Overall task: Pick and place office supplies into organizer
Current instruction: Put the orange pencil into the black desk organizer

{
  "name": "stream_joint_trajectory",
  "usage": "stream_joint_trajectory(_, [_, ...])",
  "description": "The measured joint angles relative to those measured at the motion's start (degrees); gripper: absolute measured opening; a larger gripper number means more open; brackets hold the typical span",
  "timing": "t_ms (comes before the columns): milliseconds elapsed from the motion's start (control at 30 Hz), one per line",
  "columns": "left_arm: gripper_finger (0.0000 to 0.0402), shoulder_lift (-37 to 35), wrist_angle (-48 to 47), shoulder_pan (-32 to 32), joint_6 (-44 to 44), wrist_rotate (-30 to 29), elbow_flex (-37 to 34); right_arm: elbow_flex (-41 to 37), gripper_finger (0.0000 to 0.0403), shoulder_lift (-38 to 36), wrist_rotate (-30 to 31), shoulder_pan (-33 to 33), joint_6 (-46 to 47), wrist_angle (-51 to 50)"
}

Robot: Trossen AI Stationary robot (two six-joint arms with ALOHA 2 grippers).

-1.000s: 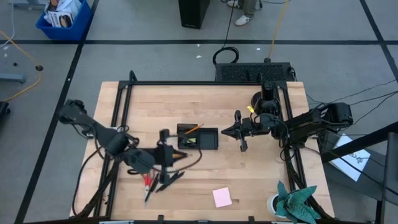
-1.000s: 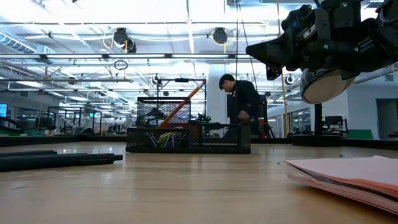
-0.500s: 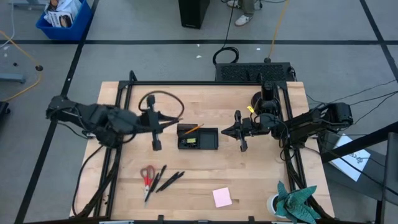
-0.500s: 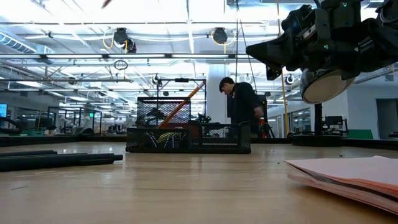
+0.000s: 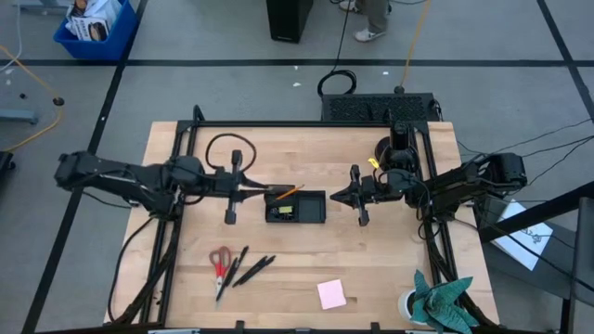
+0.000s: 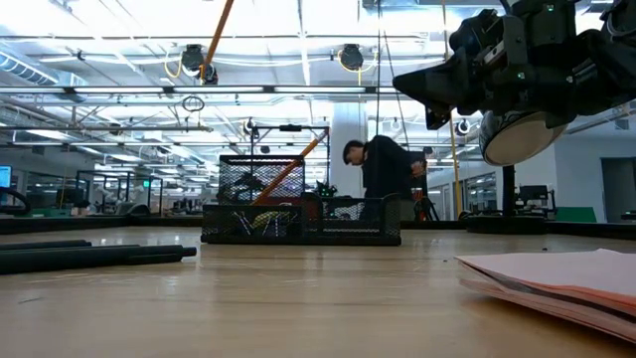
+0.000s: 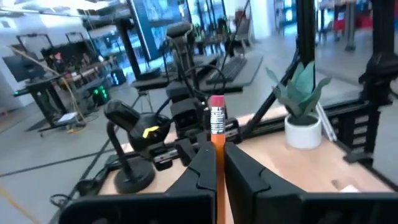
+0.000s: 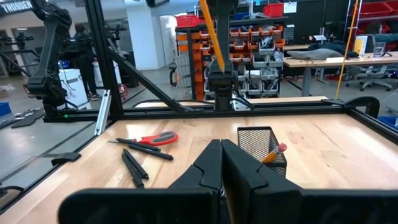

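The black mesh organizer (image 5: 308, 208) sits mid-table; one orange pencil (image 5: 289, 191) leans inside it, its end over the rim. My left gripper (image 5: 252, 192) hovers just left of the organizer, shut on a second orange pencil (image 7: 217, 134). My right gripper (image 5: 335, 196), fingers shut and holding nothing, hovers right of the organizer. Red-handled scissors (image 5: 220, 263) and dark pens (image 5: 249, 269) lie flat toward the near edge. The pink sticky-note pad (image 5: 331, 294) lies near the near edge, right of them. My left gripper pinches the orange pencil between its two fingers by its upper part (image 7: 218, 154), with the eraser end (image 7: 216, 103) standing above them. The fingers (image 8: 221, 79) come level from the table's left, across the pencil. The pencil is lifted clear, roughly upright and a little tilted.
A potted plant (image 5: 434, 302) stands at the near right corner. A round black mount base (image 5: 388, 148) and the black frame rails (image 5: 186, 148) border the far side. A person (image 6: 383, 174) is in the room beyond. Bare wood lies between organizer and near edge.
My left gripper has swung from just above the scissors and pens toward the far edge and up, then toward the organizer. It carries the orange pencil, which now shows at the top of the low view. My right arm has kept still.
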Motion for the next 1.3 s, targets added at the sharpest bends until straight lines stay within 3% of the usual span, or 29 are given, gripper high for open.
stream_joint_trajectory(267, [0.0007,-1.7,21.6,-1.1,-3.7,1.1,-17.6,0.0,0.0,0.0,0.1,0.0,0.0,-0.2])
stream_joint_trajectory(467, [0.0016,-1.7,35.8,-1.0,-7.5,-1.7,-25.4,0.0,0.0,0.0,0.1,0.0,0.0,-0.2])
stream_joint_trajectory(667, [0.0006,-0.1,36.7,-1.0,-10.2,-5.0,-24.0,0.0,0.0,0.0,0.6,-0.1,0.0,-0.1])
stream_joint_trajectory(933, [0.0016,7.0,36.5,0.6,-5.7,-5.1,-19.1,0.0,0.0,0.0,4.6,-0.1,0.0,-0.1])
stream_joint_trajectory(1133, [0.0005,11.8,36.5,5.5,-6.6,-3.5,-16.9,0.0,0.0,0.0,4.6,-0.1,0.0,-0.1])
stream_joint_trajectory(1300, [0.0019,15.7,36.5,9.5,-8.3,-0.1,-15.3,0.0,0.0,0.0,4.6,-0.1,0.0,-0.1])
